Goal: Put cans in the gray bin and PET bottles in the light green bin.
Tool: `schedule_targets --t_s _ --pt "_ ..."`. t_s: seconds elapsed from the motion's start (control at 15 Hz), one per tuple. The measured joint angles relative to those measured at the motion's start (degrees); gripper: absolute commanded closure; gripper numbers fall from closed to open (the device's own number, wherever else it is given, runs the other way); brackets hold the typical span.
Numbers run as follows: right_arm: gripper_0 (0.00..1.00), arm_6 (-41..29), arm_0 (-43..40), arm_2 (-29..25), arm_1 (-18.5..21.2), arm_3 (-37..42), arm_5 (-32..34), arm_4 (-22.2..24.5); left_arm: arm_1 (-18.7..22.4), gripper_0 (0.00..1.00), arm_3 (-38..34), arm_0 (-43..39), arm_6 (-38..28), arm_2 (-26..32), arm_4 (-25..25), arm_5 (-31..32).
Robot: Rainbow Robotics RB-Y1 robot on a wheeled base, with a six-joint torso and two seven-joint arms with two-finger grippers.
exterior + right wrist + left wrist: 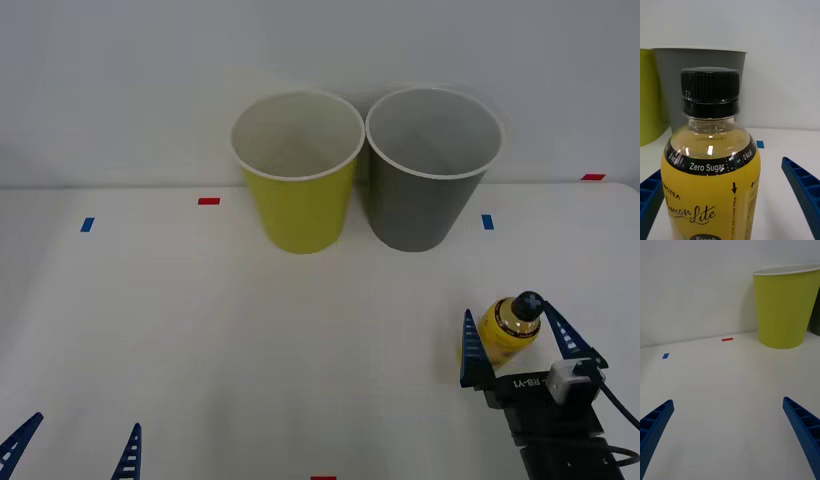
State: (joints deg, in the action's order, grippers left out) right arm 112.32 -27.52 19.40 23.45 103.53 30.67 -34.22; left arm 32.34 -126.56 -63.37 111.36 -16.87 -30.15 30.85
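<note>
Blue ribbed fingers of the right gripper [514,338] are seen spread apart on either side of the PET bottle [508,328], which stands upright on the white table [250,350] at the robot's right. In the right wrist view the bottle [711,176] is framed between the two fingers [803,191], with a visible gap between the label and the finger on one side; contact on the other side cannot be judged. A black screw cap [710,92] and a yellow label printed "Zero Sugar" are shown on the bottle.

Beyond the bottle, at the far edge of the table, the gray bin [432,165] is placed upright, and just beside it, toward the robot's left, the light green bin [298,170] is set; whether their rims touch cannot be told.

At the near left of the table the left gripper [75,450] is held raised with its fingers wide apart and nothing between them. Small red and blue tape marks [208,201] are scattered over the table surface.
</note>
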Motion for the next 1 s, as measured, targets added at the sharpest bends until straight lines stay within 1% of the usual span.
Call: schedule_targets --t_s 0.2,0.67,0.8,0.87,1.0 --pt "0.94 0.0 0.0 0.2 0.0 0.1 0.0 -0.7 0.0 0.0 0.0 0.0 0.0 0.0 0.0 0.0" --pt "0.96 0.0 -0.3 0.3 -0.2 0.3 0.4 -1.2 0.0 0.0 0.0 0.0 0.0 0.0 0.0 0.0" --pt "0.97 0.0 -1.2 0.1 -0.6 1.9 0.3 -1.3 0.0 0.0 0.0 0.0 0.0 0.0 0.0 0.0" --pt "0.98 0.1 -1.9 -0.2 -1.0 3.8 -1.0 -1.6 0.0 0.0 0.0 0.0 0.0 0.0 0.0 0.0" --pt "0.98 0.4 -3.7 -1.6 -1.7 9.4 -6.6 -2.4 0.0 0.0 0.0 0.0 0.0 0.0 0.0 0.0"
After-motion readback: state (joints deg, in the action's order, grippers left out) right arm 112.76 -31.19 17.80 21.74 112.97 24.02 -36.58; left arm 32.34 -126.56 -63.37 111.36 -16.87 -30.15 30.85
